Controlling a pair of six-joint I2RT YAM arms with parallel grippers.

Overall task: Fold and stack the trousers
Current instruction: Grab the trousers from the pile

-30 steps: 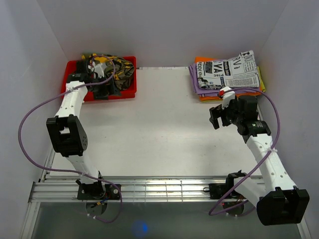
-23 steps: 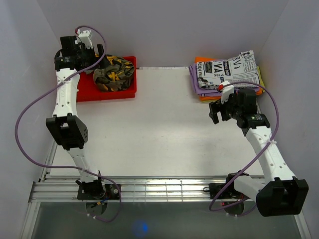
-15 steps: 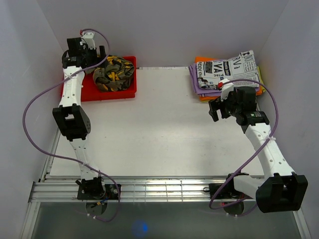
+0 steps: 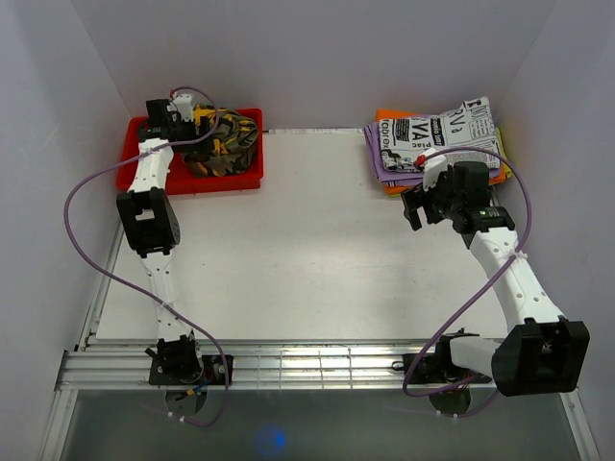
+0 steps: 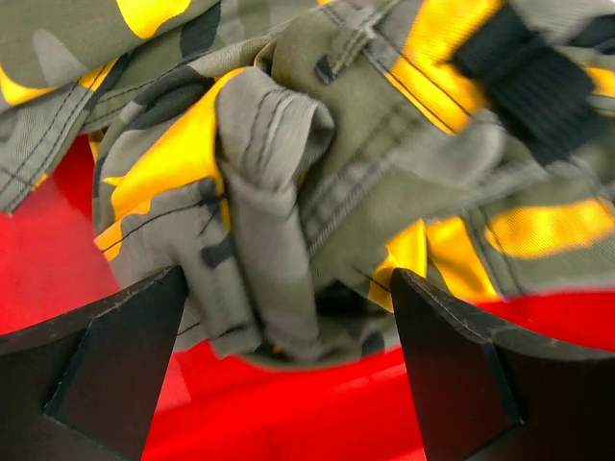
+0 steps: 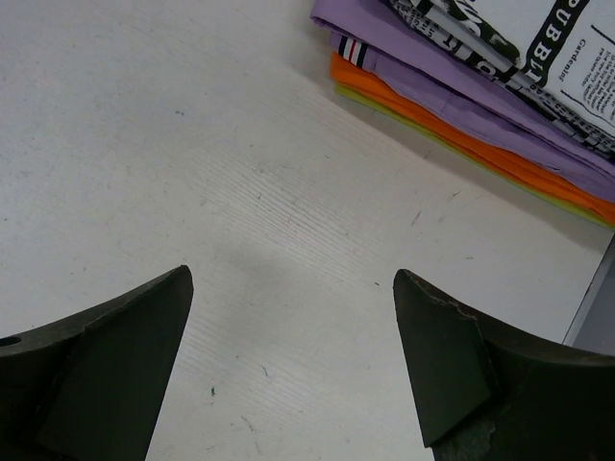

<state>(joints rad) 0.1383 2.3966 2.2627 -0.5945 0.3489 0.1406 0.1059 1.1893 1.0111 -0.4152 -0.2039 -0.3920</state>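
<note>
Left gripper (image 5: 286,288) jaws wide astride a fold of the crumpled trousers (image 5: 317,144), in red bin (image 4: 235,180) far left, right gripper (image 6: 290,279) jaws wide over table (image 4: 288,259), near folded stack (image 4: 437,144) far right

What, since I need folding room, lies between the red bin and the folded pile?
Only bare white table, as the top view shows, between red bin and folded pile.
</note>
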